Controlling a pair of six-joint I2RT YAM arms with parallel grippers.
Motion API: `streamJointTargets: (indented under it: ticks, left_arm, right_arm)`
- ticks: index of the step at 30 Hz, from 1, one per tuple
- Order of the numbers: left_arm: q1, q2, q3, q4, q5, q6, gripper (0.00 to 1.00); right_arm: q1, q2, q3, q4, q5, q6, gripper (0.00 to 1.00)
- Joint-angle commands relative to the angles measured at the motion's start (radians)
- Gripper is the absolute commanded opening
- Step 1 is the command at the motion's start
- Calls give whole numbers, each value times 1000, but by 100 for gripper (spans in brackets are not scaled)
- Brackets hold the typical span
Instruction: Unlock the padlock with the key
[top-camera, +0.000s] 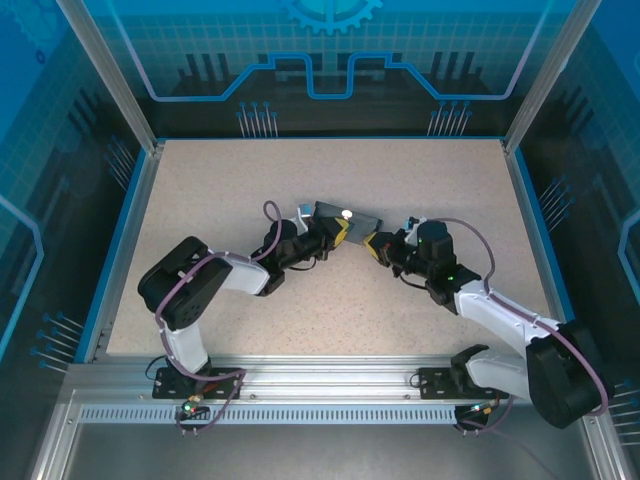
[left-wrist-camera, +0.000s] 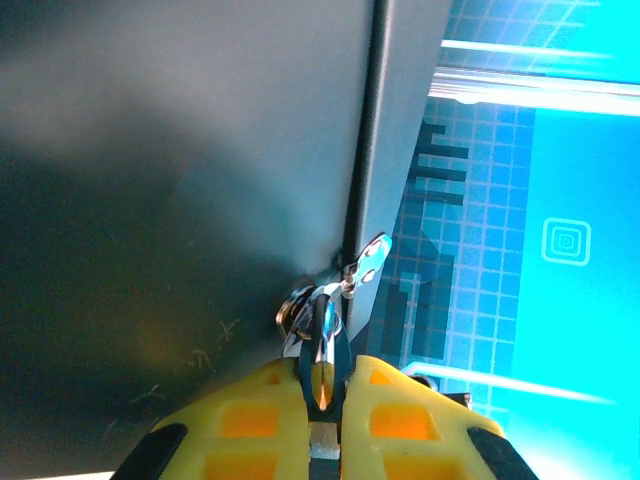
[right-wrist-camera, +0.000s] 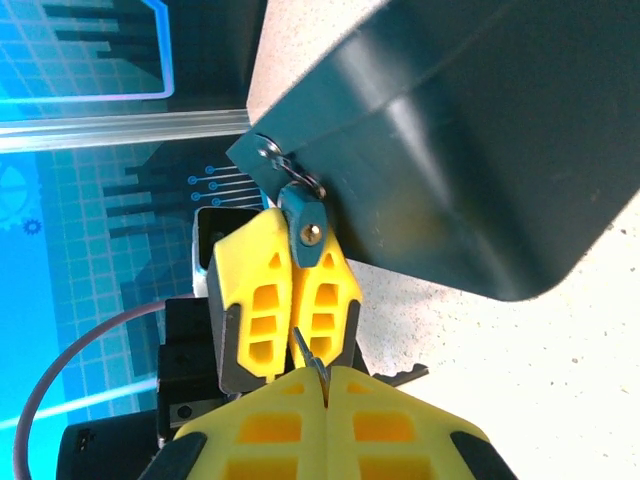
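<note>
As both arms meet at the box: left arm (top-camera: 215, 280) and right arm (top-camera: 490, 310) converge on the dark box (top-camera: 345, 218) in the middle of the bench (top-camera: 200, 190)
Padlock: the padlock (right-wrist-camera: 305, 225) hangs off a metal loop (right-wrist-camera: 272, 155) at the box's corner; its brassy keyhole faces the right wrist camera (a friendly angle, that)
Left jaws: closed on the padlock's body; yellow fingers (right-wrist-camera: 262, 290) pinch it from below
Right jaws: closed on the key (right-wrist-camera: 306, 350); its thin blade pokes out past the tips, toward the padlock
Gap: key tip near the keyhole, just below it, not touching; nothing is in the lock yet
Step in hand: by my reading, lining the blade up with the keyhole; insertion not yet made
Next move: calls for a small, straight push along the blade into the keyhole while the left jaws steady the padlock; then a twist
</note>
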Motion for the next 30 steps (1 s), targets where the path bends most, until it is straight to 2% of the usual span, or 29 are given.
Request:
streamJointTargets:
  ticks: [1, 16, 30]
  left_arm:
    - [3, 2, 16, 92, -30, -18, 0]
    - [3, -3, -22, 139, -30, -42, 0]
    - [2, 10, -23, 160, -24, -56, 0]
  right_arm:
    - [37, -6, 18, -33, 87, 69, 0]
    - [115, 65, 37, 33, 195, 105, 0]
    - [113, 112, 77, 62, 209, 102, 0]
